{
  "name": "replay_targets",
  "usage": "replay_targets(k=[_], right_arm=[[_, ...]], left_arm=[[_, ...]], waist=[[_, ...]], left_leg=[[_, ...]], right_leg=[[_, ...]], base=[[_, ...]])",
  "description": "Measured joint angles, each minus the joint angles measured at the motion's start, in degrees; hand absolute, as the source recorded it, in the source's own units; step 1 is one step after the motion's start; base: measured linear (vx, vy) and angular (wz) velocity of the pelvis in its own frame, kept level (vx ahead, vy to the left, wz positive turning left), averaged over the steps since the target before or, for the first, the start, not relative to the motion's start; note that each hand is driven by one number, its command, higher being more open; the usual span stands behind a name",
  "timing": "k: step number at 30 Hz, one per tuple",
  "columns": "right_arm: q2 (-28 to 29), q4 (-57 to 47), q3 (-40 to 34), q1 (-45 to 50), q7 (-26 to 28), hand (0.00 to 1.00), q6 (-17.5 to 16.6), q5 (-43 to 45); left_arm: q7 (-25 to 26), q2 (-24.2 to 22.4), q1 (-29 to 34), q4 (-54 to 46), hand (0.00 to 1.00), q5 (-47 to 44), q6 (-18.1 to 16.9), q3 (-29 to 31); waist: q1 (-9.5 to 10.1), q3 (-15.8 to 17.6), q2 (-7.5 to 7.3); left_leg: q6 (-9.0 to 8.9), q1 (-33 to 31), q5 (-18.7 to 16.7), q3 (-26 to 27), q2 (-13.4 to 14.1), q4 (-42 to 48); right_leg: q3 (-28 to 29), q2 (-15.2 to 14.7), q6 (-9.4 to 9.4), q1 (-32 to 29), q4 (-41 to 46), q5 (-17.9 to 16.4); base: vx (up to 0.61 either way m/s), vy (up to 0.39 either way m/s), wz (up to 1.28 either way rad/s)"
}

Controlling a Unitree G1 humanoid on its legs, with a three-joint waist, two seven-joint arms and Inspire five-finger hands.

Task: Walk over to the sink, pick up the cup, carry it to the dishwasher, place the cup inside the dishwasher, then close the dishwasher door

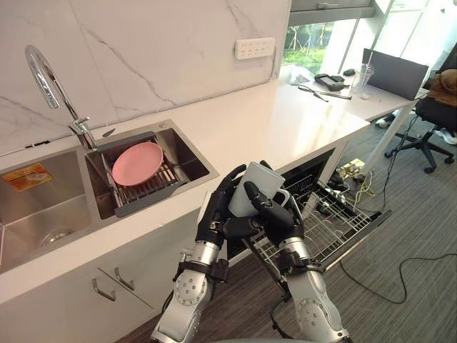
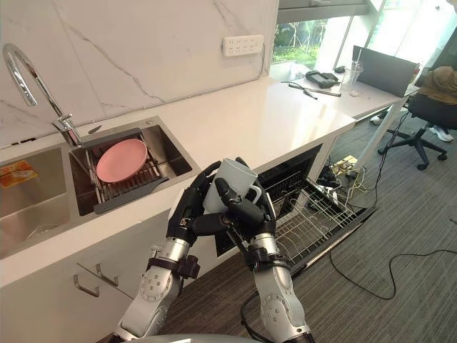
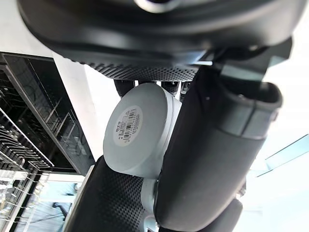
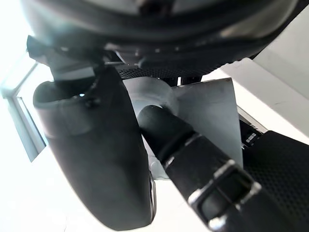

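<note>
A pale grey cup [image 1: 255,187] with a handle is held up in front of the counter edge, between both hands. My left hand [image 1: 218,214] curls round its left side and my right hand [image 1: 275,211] wraps its right side and handle. The left wrist view shows the cup's base [image 3: 137,135] with a barcode sticker, clasped by dark fingers. In the right wrist view the cup [image 4: 207,111] sits under my thumb. Just right of the hands stands the open dishwasher [image 1: 321,179], its door [image 1: 364,232] folded down and a wire rack [image 1: 325,229] pulled out.
The steel sink [image 1: 107,186] lies to the left with a pink plate [image 1: 137,162] on a drying rack and a curved tap [image 1: 50,82]. The white counter [image 1: 285,121] runs to a desk with a dark divider panel. An office chair [image 1: 435,114] and floor cables [image 1: 385,271] are at right.
</note>
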Motion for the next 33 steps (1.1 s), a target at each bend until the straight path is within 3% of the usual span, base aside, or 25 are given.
replay_targets(k=[8,11,15,20,26,33], right_arm=[[2.42,-0.03,-4.26,-0.08,0.52,0.30,0.69,-2.31],[4.17,-0.02,-13.01,-0.11,-2.08,0.30,0.00,-2.29],[3.20,-0.01,-18.50,0.11,-4.41,0.30,-1.92,-3.62],[3.02,-0.05,-18.63,1.45,-5.79,0.30,-2.34,-13.55],[2.98,-0.09,-17.71,2.09,-6.04,0.30,-2.29,-16.01],[1.78,-0.08,-17.92,2.72,-5.62,0.30,-1.43,-17.70]], left_arm=[[-2.64,-1.41,0.65,-0.77,0.90,-1.72,0.72,1.05],[-2.34,-1.49,2.88,-2.53,0.90,-3.37,0.72,3.85],[-1.47,-1.35,3.29,-2.82,0.90,-3.71,0.71,7.61],[-1.19,-1.49,3.33,-2.92,0.90,-3.61,0.71,6.92],[-1.91,-1.40,3.59,-2.94,0.90,-4.43,0.72,5.99],[-7.48,-0.33,5.51,-2.63,0.90,-8.40,1.14,4.61]], waist=[[0.01,1.82,0.04],[0.11,1.84,0.06],[-0.19,1.97,0.23],[-0.11,1.98,0.27],[-0.09,1.98,0.28],[-0.13,2.01,0.31]], left_leg=[[-0.01,-0.14,-0.03,-0.15,0.08,0.02],[-0.05,-0.26,-0.06,-0.36,0.04,-0.01],[-0.06,-0.23,-0.06,-0.35,0.02,-0.06],[-0.05,-0.10,-0.05,-0.57,0.14,-0.07],[-0.06,-0.12,-0.05,-0.62,0.09,-0.05],[-0.06,-0.13,-0.06,-0.61,0.01,-0.07]], right_leg=[[-0.22,-0.06,0.05,0.00,-0.13,-0.03],[-0.47,-0.12,0.05,0.01,-0.33,-0.04],[-0.46,-0.24,0.06,0.08,-0.45,-0.04],[-0.68,-0.31,0.05,0.43,-0.59,-0.04],[-0.73,-0.34,0.05,0.49,-0.74,-0.03],[-0.73,-0.45,0.07,0.49,-0.85,-0.03]], base=[[0.00,0.000,0.00],[0.00,0.000,0.02],[0.00,0.000,0.00],[0.00,0.000,0.02],[0.00,0.000,0.01],[0.00,0.000,0.00]])
